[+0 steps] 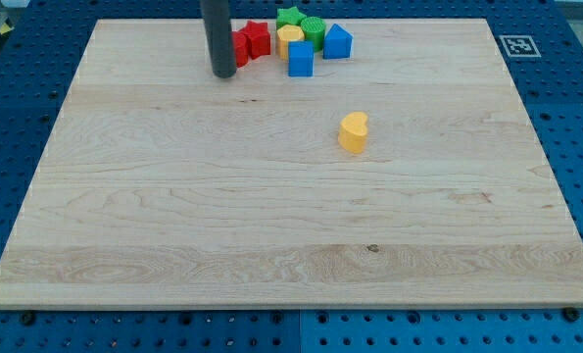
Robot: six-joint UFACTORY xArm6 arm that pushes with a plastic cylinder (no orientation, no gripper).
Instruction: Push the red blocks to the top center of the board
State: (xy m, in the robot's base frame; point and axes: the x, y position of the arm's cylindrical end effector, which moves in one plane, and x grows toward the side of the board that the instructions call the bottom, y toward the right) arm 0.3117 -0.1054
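A pale wooden board lay on a blue perforated desk, seen from one camera looking down at an angle. Near the view's top, left of centre, a straight dark rod came down from the upper edge, and my tip rested on the board. This tool had no jaws or moving parts, so it was neither open nor shut, and it held nothing. Just to the right of the rod, partly hidden behind it, sat a red block whose shape could not be made out; whether the rod touched it could not be told. Touching that block on its right was a red star-shaped block. Both red blocks therefore sat near the board's top edge, slightly left of centre. Next came a tight cluster: a yellow hexagonal block, a green star-shaped block behind it at the very top, a blue cube in front, a green ribbed cylinder, and a blue block with a pointed top at the cluster's right end. Well apart from the cluster, toward the board's middle and a little right, a yellow heart-shaped block stood alone. At the view's top right corner of the board was a small black-and-white square marker.
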